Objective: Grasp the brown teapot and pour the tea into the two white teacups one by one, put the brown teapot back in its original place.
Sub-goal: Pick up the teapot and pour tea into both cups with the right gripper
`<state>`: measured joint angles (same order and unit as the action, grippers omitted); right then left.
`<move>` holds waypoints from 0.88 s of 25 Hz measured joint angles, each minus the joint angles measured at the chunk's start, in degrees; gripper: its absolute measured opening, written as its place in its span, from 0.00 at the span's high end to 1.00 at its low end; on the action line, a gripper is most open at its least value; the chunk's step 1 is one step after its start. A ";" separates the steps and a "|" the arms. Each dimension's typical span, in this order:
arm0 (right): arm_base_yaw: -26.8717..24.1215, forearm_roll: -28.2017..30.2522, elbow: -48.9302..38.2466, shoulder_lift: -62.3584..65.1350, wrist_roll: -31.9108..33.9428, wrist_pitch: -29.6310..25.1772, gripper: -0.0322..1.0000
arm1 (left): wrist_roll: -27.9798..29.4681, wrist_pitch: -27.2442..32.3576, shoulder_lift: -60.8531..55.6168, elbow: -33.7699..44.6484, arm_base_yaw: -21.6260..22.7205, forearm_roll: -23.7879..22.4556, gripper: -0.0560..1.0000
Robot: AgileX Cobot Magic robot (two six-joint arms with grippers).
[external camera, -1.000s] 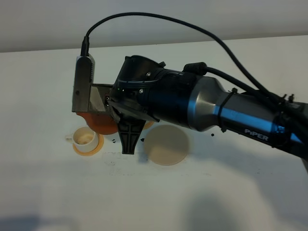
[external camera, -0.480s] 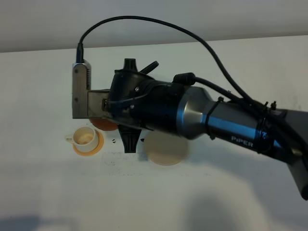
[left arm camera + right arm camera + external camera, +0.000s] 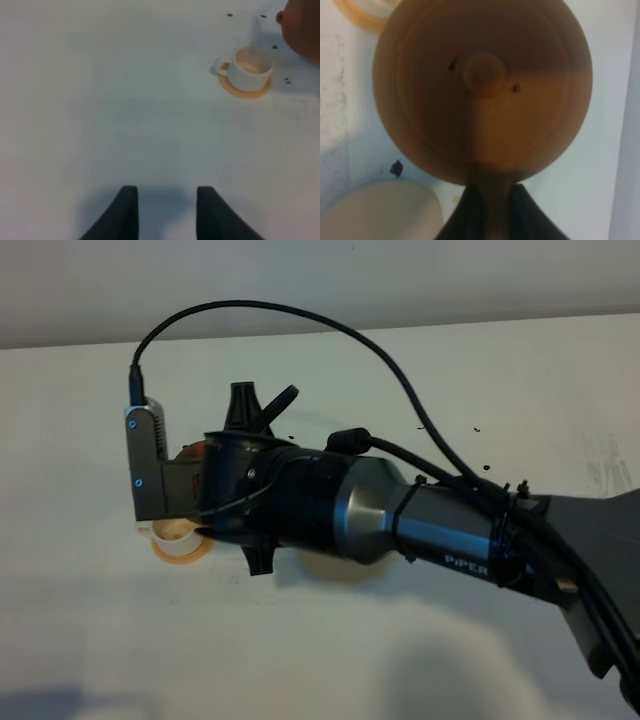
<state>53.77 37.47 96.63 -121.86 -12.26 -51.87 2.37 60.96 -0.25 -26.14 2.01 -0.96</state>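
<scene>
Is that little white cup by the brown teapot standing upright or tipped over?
Upright. The left wrist view shows the white teacup sitting flat on its orange coaster, mouth facing up.

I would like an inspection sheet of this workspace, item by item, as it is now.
Surface: white table.
Job's things: brown teapot held by right gripper; one white teacup on orange coaster; beige disc partly seen, bare; second cup not seen.
Clutter: dark specks.
Grippers: right gripper shut on the teapot's handle; left gripper open, empty.
Cables: black cable arcs above the table.
Surroundings: pale wall.
</scene>
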 joint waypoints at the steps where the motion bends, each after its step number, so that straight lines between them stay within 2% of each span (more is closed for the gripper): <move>1: 0.24 0.51 0.00 -0.04 0.22 0.00 0.88 | 0.00 0.00 0.00 0.00 0.00 0.00 0.66; 22: 0.96 10.25 0.00 -1.18 2.09 0.13 0.88 | 0.00 0.00 0.00 0.00 0.00 0.00 0.66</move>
<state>54.73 47.72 96.63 -123.04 -10.17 -51.74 2.37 60.96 -0.25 -26.14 2.01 -0.96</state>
